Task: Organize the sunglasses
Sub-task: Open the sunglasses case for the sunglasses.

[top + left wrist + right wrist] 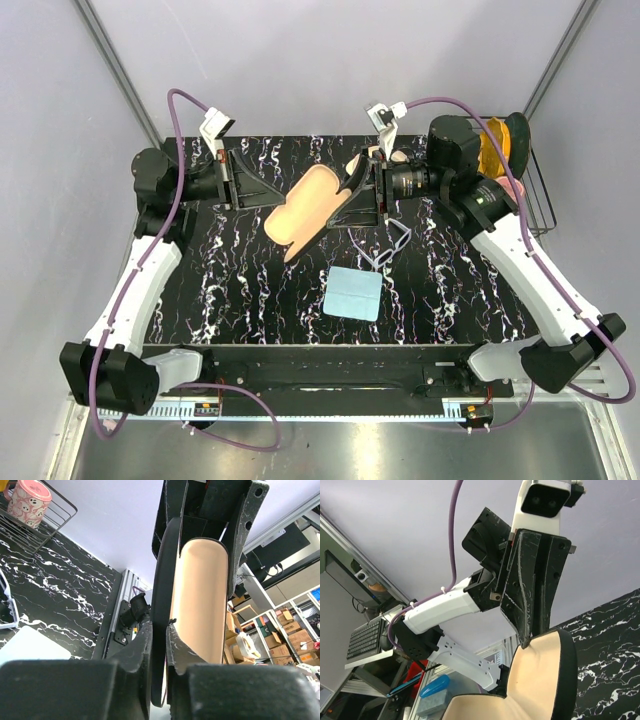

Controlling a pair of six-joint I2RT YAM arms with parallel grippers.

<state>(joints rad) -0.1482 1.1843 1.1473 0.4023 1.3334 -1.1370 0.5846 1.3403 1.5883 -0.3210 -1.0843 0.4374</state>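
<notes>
Thin, pale-framed sunglasses (388,246) lie on the bench (460,290), just beyond the blue cloth (352,293). Left end effector (159,635) pinches the open case (305,205); right end effector (372,186) clasps its other end.

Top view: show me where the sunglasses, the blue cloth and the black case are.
sunglasses (388,246), top view, middle of the thin whitish frame.
blue cloth (353,293), top view, centre of the square.
black case (308,205), top view, on its tan lining.
</notes>
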